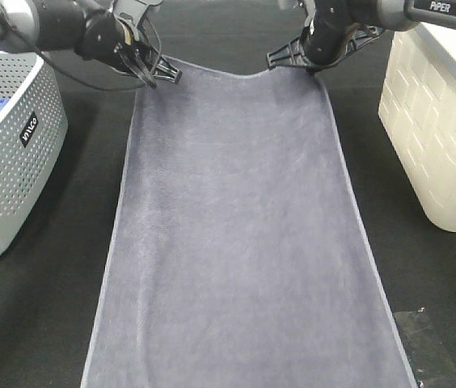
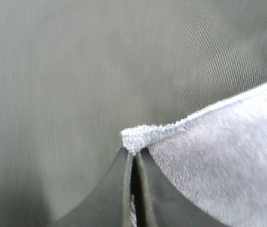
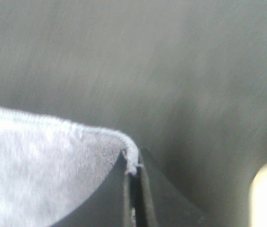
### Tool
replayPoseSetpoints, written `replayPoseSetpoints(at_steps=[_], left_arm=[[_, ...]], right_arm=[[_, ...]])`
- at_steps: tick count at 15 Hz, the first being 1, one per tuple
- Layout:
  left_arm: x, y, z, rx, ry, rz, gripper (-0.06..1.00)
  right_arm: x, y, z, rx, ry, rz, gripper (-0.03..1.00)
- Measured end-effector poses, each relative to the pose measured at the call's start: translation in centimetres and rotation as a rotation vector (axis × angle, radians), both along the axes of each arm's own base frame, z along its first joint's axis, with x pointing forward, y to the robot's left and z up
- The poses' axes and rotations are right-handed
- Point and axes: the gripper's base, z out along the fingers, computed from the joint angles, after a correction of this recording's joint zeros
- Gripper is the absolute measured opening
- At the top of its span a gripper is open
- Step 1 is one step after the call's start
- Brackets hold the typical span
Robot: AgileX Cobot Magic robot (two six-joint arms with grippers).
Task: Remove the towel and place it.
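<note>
Along the far edge of the black table, the left gripper and right gripper each pinched a far corner of the towel, already spread lengthwise between the baskets, with only lowering and releasing apparently left

**Robot body, appearance only**

Exterior high view: both arms are black with silver-grey link housings at the upper frame edge. Left arm: glossy black joint section, thin black cable looping loosely beside the wrist. Left gripper: black, tapering to narrow dark fingers. Right arm: grey housing carries white lettering "PIPER" on a dark label. Right gripper: black, with open truss-like ribbing along the finger bodies.

Wrist views: left gripper and right gripper each appear as two matte black wedge-shaped fingers, smooth-faced, edges slightly blurred. Screws not discernible.
</note>
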Motion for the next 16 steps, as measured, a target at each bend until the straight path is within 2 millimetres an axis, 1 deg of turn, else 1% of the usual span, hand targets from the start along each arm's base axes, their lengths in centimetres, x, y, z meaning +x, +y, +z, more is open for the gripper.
replayPoseSetpoints(at_steps=[2,4,5,6,7,8,12,16], left_arm=[[0.6,-0.1,-0.8,-0.01,-0.067,-0.048,0.0],[1.3,0.8,-1.7,-0.037,-0.117,-0.064,0.0],[1.7,1.3,-2.2,-0.056,-0.147,-0.072,0.0],[2.1,1.7,-2.7,-0.073,-0.173,-0.081,0.0],[2.3,2.0,-3.4,-0.092,-0.201,-0.094,0.0],[2.5,2.1,-3.7,-0.105,-0.223,-0.105,0.0],[3.5,1.5,-5.7,-0.149,-0.298,-0.15,0.0],[3.6,1.4,-8.9,-0.151,-0.271,-0.156,0.0]], right_arm=[[0.7,-0.7,0.5,0.018,-0.075,0.002,0.0],[1.3,-1.0,0.6,0.04,-0.125,0.015,0.0],[1.6,-1.1,0.4,0.051,-0.146,0.029,0.0],[1.8,-1.1,-0.3,0.057,-0.153,0.04,0.0],[2.2,-1.3,-1.6,0.065,-0.156,0.051,0.0],[2.5,-1.6,-2.2,0.07,-0.166,0.057,0.0],[3.4,-2.8,-4.4,0.072,-0.19,0.078,0.0],[3.7,-2.5,-7.1,0.045,-0.205,0.147,0.0]])
